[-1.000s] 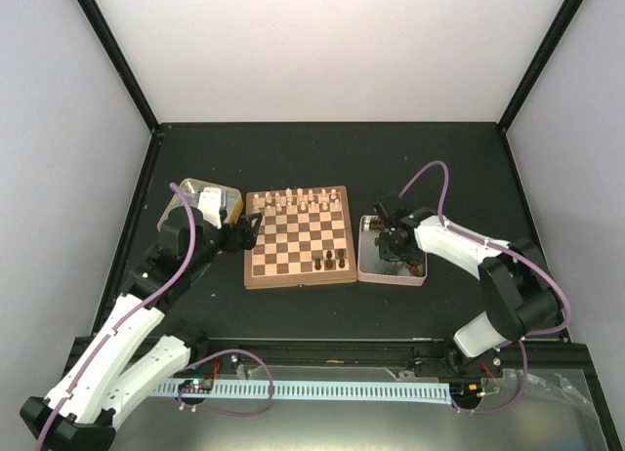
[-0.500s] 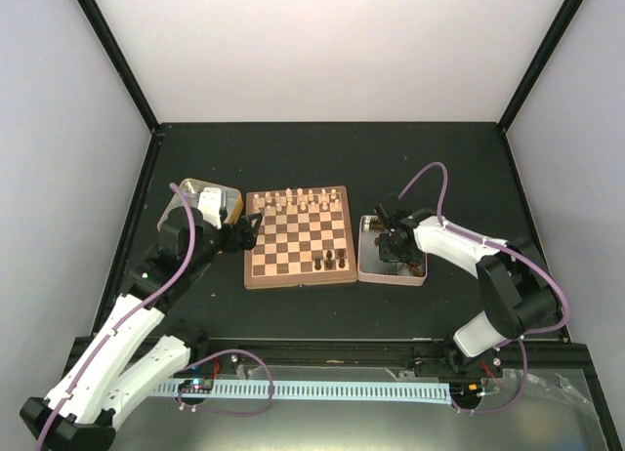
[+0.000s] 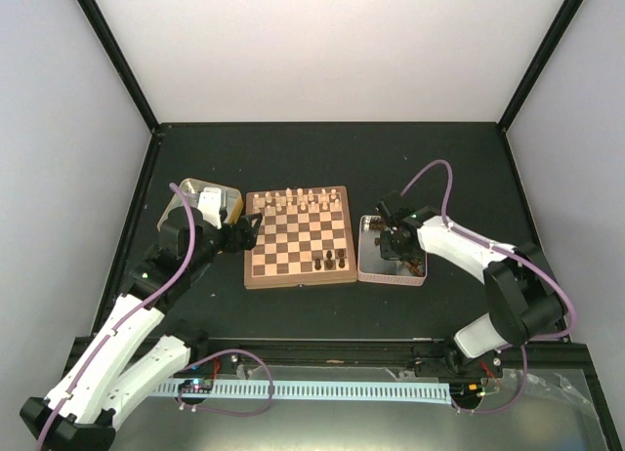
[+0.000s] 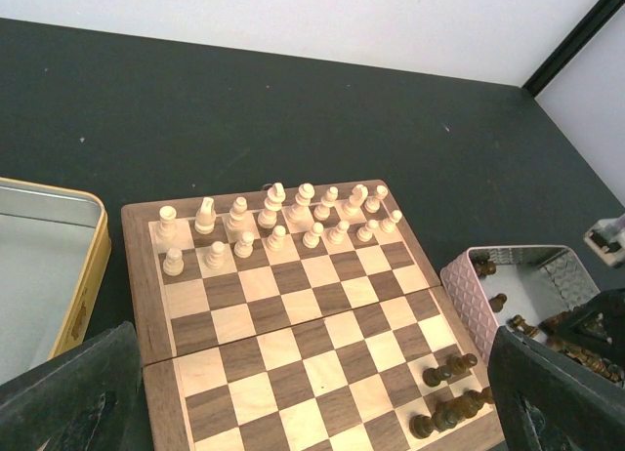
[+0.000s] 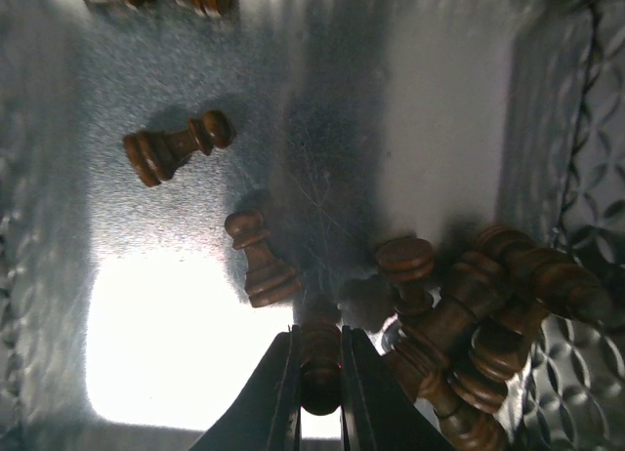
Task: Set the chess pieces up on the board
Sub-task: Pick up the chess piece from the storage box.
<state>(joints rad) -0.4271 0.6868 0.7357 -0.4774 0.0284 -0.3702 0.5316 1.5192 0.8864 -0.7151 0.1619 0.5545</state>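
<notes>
The board (image 3: pixel 293 246) lies mid-table, with pale cream pieces (image 4: pixel 278 217) in its far rows and several dark chess pieces (image 3: pixel 335 261) at its near right corner (image 4: pixel 444 392). Down inside the pink tin (image 3: pixel 369 271), my right gripper (image 5: pixel 319 373) is shut on a dark chess piece (image 5: pixel 319 358). Loose dark pieces lie around it: one pawn (image 5: pixel 256 259), another pawn (image 5: pixel 171 146) and a pile (image 5: pixel 479 334) to the right. My left gripper (image 3: pixel 256 224) hovers open over the board's left edge with nothing in it; its dark fingertips (image 4: pixel 68 392) frame the left wrist view.
A gold tin (image 3: pixel 227 192) sits left of the board, under the left arm; its rim (image 4: pixel 93 266) shows in the left wrist view. The pink tin (image 4: pixel 469 295) stands just right of the board. Black enclosure posts rise at the table's far corners.
My right gripper's jaws have closed onto a dark piece inside the pink tin. The left arm has not moved.
</notes>
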